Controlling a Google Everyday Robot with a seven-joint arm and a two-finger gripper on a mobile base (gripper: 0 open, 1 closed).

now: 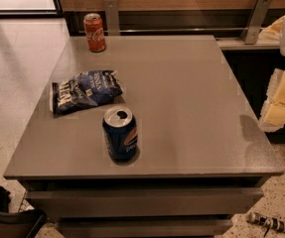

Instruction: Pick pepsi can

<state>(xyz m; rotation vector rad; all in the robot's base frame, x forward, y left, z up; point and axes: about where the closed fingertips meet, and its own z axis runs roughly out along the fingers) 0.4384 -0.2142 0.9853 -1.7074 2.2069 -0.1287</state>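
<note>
The pepsi can [120,134] is dark blue with a silver opened top and a round logo. It stands upright near the front edge of the grey table [191,108], a little left of centre. My gripper [282,100] shows as pale yellow and white shapes at the right edge of the camera view, beyond the table's right side. It is far to the right of the can and holds nothing that I can see.
A flat dark blue snack bag [85,90] lies just behind and left of the can. A red cola can [95,32] stands at the far left corner. A wooden wall with metal brackets [255,19] runs behind the table. A dark object [5,214] sits on the floor at the front left.
</note>
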